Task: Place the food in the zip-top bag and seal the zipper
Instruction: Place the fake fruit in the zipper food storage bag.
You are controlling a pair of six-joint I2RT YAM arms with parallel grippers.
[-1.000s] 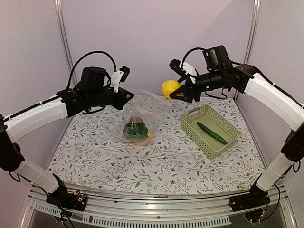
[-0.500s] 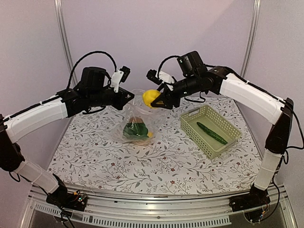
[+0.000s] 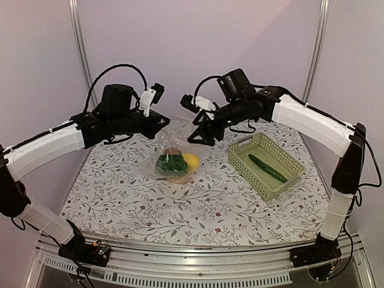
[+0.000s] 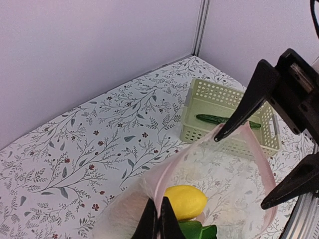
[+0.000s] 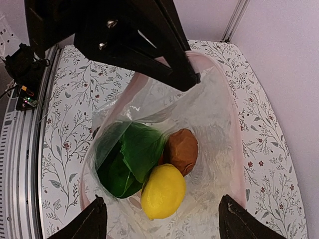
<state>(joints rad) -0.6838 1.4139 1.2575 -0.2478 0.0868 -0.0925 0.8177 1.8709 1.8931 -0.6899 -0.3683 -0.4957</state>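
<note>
The clear zip-top bag (image 3: 177,144) hangs with its mouth held up and open. My left gripper (image 3: 163,123) is shut on its pink zipper (image 4: 164,177) edge; the black fingertips (image 4: 158,221) pinch that strip. My right gripper (image 3: 201,135) hovers over the mouth, open and empty, as the right wrist view (image 5: 162,206) shows. Inside the bag lie a yellow lemon (image 5: 163,191), a leafy green vegetable (image 5: 127,157) and a reddish-brown round piece (image 5: 182,149). The dark green cucumber (image 3: 268,168) lies in the basket.
The pale green lattice basket (image 3: 285,183) stands on the flowered tablecloth to the right of the bag, also seen in the left wrist view (image 4: 199,133). Purple walls with metal posts close in the back and sides.
My right gripper carried the yellow lemon leftward over the bag's mouth and opened. The lemon now lies inside the bag. The left gripper kept its hold.
</note>
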